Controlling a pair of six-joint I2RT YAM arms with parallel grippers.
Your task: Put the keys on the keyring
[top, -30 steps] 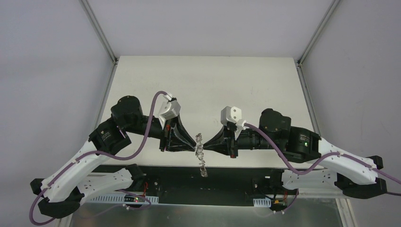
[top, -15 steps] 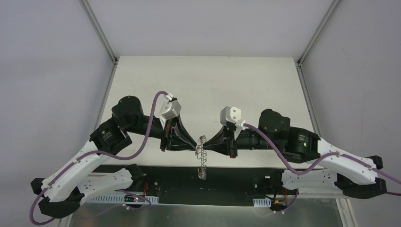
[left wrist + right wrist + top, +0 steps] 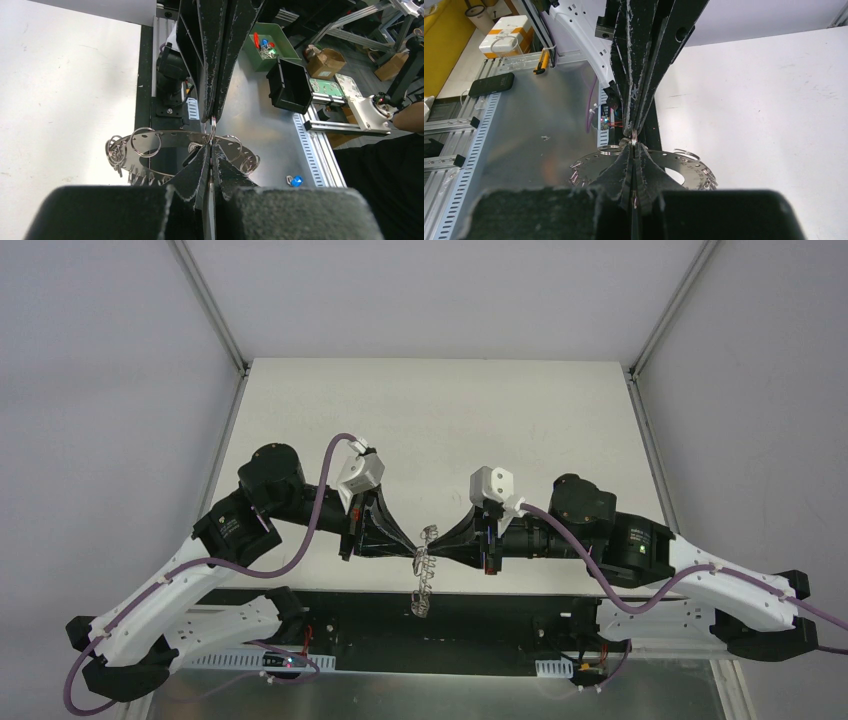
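Top view: left gripper (image 3: 410,548) and right gripper (image 3: 440,543) meet tip to tip above the near edge of the table (image 3: 430,420), left arm reaching in from the left, right arm from the right. Both sets of jaws are pressed together. The keyring (image 3: 423,575) hangs between the two tips, seen almost edge-on. Its long axis runs far to near: the far end is just past the tips and the near end droops over the dark strip at the table's near edge. It is off the table surface.

Left wrist view: the left gripper's own fingers come up from the bottom, closed to a narrow point right at the keyring (image 3: 170,140). The right gripper (image 3: 212,119) comes down from the top, also closed, nipping a small wire loop on the ring's rim. The flat silvery band runs left-right across the frame, slightly bowed. Thin wire loops fringe it on both sides, more of them to the left. A green bin (image 3: 280,47) and a black box (image 3: 290,85) sit far off on the metal bench.

Right wrist view: the right gripper's own fingers are at the bottom, closed on the ring's edge. The left gripper (image 3: 634,131) comes in from the top, closed, its tip touching the same spot. The keyring (image 3: 689,172) shows as a flat disc with holes. It spreads left-right behind the fingers, its hole opening on the right side.
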